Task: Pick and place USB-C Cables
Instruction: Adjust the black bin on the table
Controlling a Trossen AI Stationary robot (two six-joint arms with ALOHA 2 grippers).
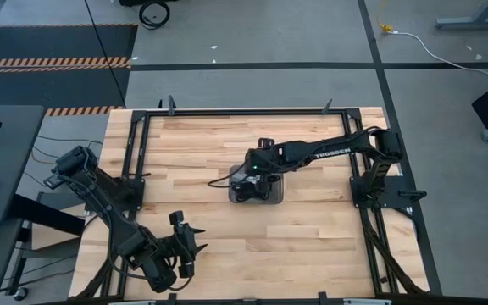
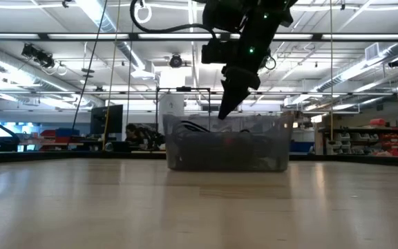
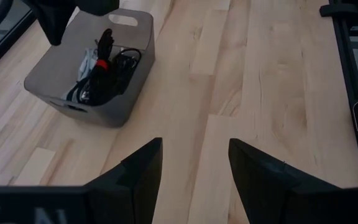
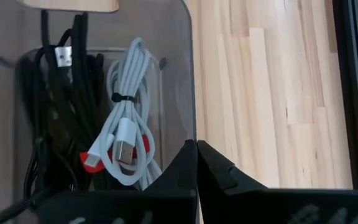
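Observation:
The grey tray [image 1: 276, 194] stands mid-table and holds the coiled USB-C cables. In the right wrist view a white cable [image 4: 129, 124] lies beside black cables [image 4: 61, 112], with a red tie [image 4: 89, 158] among them. In the left wrist view the cables [image 3: 104, 68] lie in the tray [image 3: 114, 106]. My right gripper [image 4: 196, 149] is shut and holds the tray's rim. It points down at the tray's rim [image 2: 224, 111], above the cables. My left gripper [image 3: 194, 155] is open over bare wood near the table's near-left corner [image 1: 195, 241], far from the tray.
A black metal frame [image 1: 142, 144] runs along the table's edges. Bare wooden tabletop [image 1: 312, 229] surrounds the tray on all sides. Beyond the table's far edge the low view shows a workshop room with shelves [image 2: 365, 142].

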